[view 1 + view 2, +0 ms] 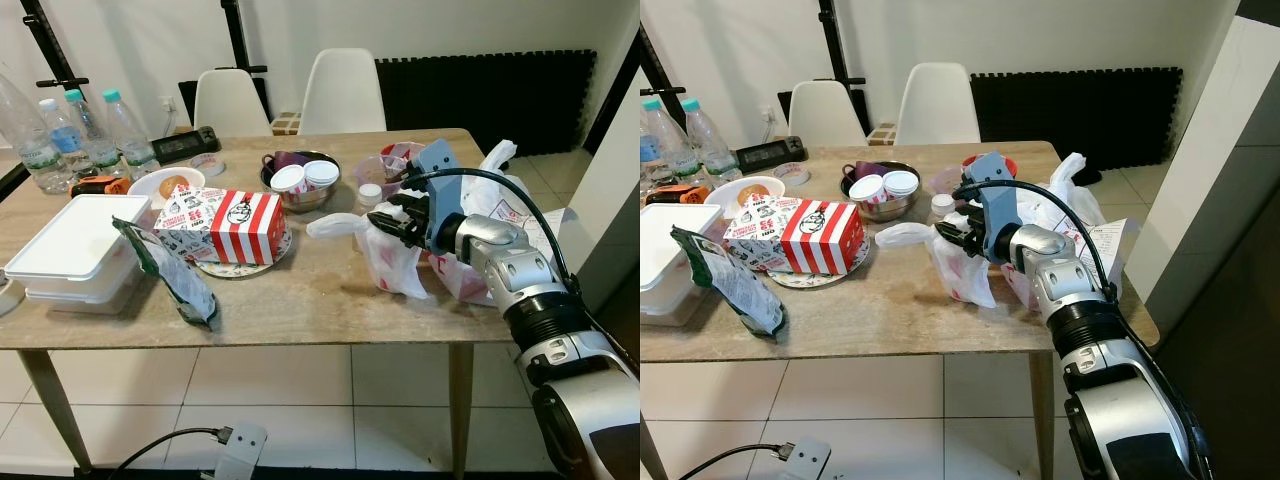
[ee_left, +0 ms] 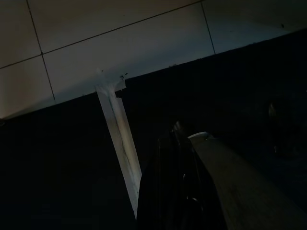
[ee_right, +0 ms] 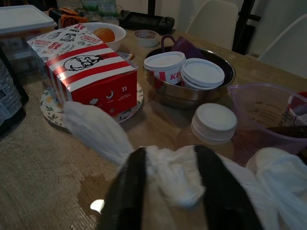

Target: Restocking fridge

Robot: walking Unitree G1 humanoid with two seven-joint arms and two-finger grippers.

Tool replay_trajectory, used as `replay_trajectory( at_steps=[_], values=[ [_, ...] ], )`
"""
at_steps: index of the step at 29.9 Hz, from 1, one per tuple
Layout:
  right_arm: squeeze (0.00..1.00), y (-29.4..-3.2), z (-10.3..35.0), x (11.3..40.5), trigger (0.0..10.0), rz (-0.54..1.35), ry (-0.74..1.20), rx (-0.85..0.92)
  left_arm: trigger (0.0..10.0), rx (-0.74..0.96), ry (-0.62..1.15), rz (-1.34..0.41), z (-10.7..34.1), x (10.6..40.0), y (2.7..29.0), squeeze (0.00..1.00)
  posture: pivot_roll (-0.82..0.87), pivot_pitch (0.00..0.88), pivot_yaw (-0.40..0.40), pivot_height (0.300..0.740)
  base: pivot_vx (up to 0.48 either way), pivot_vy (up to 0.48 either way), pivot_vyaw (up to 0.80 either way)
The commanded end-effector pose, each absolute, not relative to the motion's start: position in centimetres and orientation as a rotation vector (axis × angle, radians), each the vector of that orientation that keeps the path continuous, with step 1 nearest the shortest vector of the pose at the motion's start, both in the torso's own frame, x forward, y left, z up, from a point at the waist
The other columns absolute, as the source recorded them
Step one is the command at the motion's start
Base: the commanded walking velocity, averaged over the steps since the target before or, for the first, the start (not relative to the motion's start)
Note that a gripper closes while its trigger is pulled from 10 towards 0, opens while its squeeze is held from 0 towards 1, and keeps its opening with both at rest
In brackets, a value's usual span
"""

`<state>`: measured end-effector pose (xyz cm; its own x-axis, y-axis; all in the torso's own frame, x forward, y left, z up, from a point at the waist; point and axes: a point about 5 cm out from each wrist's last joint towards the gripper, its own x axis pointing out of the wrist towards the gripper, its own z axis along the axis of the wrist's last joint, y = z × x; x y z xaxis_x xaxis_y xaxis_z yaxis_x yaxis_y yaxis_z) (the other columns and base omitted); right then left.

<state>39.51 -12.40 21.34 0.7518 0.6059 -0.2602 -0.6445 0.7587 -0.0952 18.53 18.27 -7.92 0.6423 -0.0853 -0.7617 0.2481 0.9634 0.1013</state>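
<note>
The right claw [image 1: 400, 222] is seen clamped on the knotted top of a white bag [image 1: 392, 258], with the knot pinched between the 2 black fingers [image 3: 127, 191], as the right wrist view makes plain. The bag stands on the tabletop [image 1: 300, 290] just right of the red-and-white box [image 1: 222, 225], and 1 loose handle tail is stretched from the knot towards that box. The bag stands straight below the claw, its long axis upright, so a lift is judged to call for a pull straight up. The right arm is the nearer one; the left claw [image 2: 184, 191] hangs by the floor, and whether it is apart or together cannot be told. On the box a KFC-style face logo and the numeral 11 can be read. "KF" can be made out on the side of 1 of the 2 tubs [image 3: 184, 69] in the steel bowl [image 1: 300, 192] behind the box. A capped jar [image 3: 211, 127] stands just beyond the knot. Other print on the box is too small to read.
</note>
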Motion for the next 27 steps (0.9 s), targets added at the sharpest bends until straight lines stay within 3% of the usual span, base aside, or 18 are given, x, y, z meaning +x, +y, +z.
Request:
replay_trajectory(
  at_steps=[1, 3, 4, 5, 6, 17, 18, 23, 24, 26, 27],
  values=[
    [0.0, -12.6, 20.9, 39.5, 4.6, 0.685, 0.256, -0.192, 10.0, 0.204, 0.864, -0.194, -8.1, 18.2, 18.4, 0.0, -0.06, 0.042, 0.04, 0.726, 0.0, 0.0, 0.0],
    [0.0, -12.6, 20.9, 39.5, 4.6, 0.686, 0.257, -0.194, 10.0, 0.204, 0.864, -0.194, -8.0, 18.2, 18.4, 0.0, -0.06, 0.042, 0.04, 0.726, 0.0, 0.0, 0.0],
    [0.0, -12.6, 20.9, 39.5, 8.4, 0.694, 0.268, -0.204, 10.0, 0.203, 0.864, -0.195, -8.0, 18.3, 18.4, 0.0, -0.06, 0.041, 0.041, 0.726, 0.0, 0.0, 0.0],
    [0.0, -12.7, 20.9, 39.5, 8.4, 0.697, 0.273, -0.208, 10.0, 0.203, 0.864, -0.195, -8.0, 18.3, 18.4, 0.0, -0.06, 0.041, 0.04, 0.726, 0.0, 0.0, 0.0],
    [0.0, -12.7, 20.9, 39.5, 10.0, 0.702, 0.28, -0.215, 10.0, 0.203, 0.864, -0.196, -8.0, 18.3, 18.4, 0.0, -0.06, 0.041, 0.04, 0.726, 0.0, 0.0, 0.0],
    [0.0, -13.0, 21.8, 39.6, 10.0, 0.71, 0.263, -0.197, 10.0, 0.204, 0.865, -0.203, -8.0, 18.3, 18.3, 0.0, -0.06, 0.043, 0.04, 0.726, 0.0, 0.0, 0.0],
    [1.0, -13.1, 22.2, 39.8, 10.0, 0.704, 0.256, -0.187, 10.0, 0.204, 0.866, -0.203, -8.0, 18.3, 18.3, 0.0, -0.06, 0.045, 0.042, 0.726, 0.0, 0.0, 0.0],
    [1.0, -13.4, 22.8, 39.9, 10.0, 0.699, 0.236, -0.216, 10.0, 0.205, 0.87, -0.203, -8.1, 18.3, 18.2, 0.0, -0.07, 0.048, 0.044, 0.726, 0.0, 0.0, 0.0],
    [0.54, -13.4, 23.0, 39.9, 10.0, 0.706, 0.229, -0.227, 10.0, 0.205, 0.872, -0.203, -8.1, 18.3, 18.2, 0.0, -0.07, 0.049, 0.043, 0.726, 0.0, 0.0, 0.0],
    [0.54, -13.4, 23.2, 39.9, 10.0, 0.711, 0.226, -0.232, 10.0, 0.205, 0.873, -0.202, -8.1, 18.3, 18.2, 0.0, -0.07, 0.049, 0.043, 0.726, 0.0, 0.0, 0.0],
    [0.0, -13.5, 23.6, 40.0, 10.0, 0.721, 0.225, -0.23, 10.0, 0.204, 0.876, -0.201, -8.1, 18.2, 18.2, 0.0, -0.07, 0.052, 0.041, 0.726, 0.0, 0.0, 0.0]
  ],
)
